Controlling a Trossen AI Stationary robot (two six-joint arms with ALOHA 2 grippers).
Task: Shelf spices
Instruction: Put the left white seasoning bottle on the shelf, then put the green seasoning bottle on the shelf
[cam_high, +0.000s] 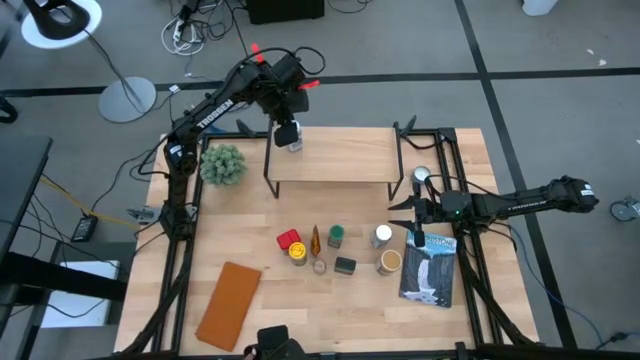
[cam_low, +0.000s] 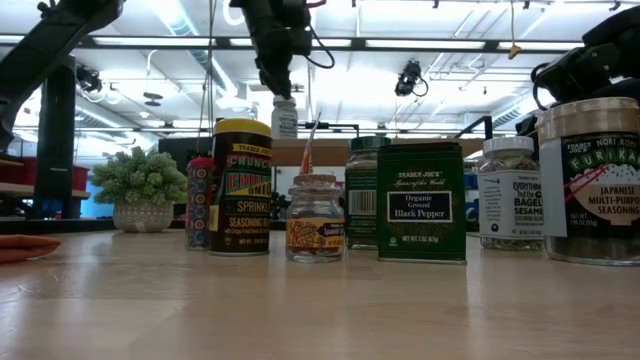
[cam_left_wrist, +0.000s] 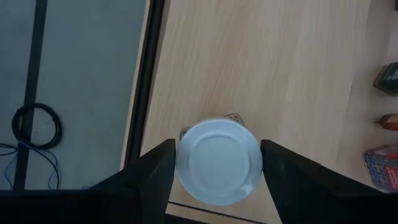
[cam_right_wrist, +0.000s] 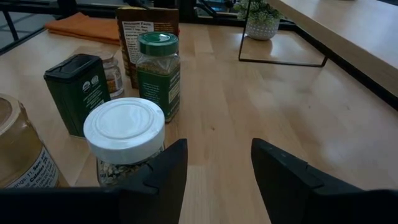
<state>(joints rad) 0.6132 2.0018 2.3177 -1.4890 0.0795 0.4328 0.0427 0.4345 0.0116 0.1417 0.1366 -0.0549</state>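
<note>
A white-lidded jar (cam_high: 293, 143) is gripped by the left gripper (cam_high: 287, 131) over the shelf (cam_high: 340, 160), toward the tabletop's far-left corner. Eight spices (cam_high: 336, 250) are left clustered near the front edge. Beside them, the right gripper (cam_high: 418, 206) is held open, empty.

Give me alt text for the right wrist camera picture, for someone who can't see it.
The right gripper, fingers open, sits low over the wooden table beside a white-lidded jar. Behind the jar stand a dark green tin and a green-lidded jar, with the shelf and a small potted plant farther off.
</note>
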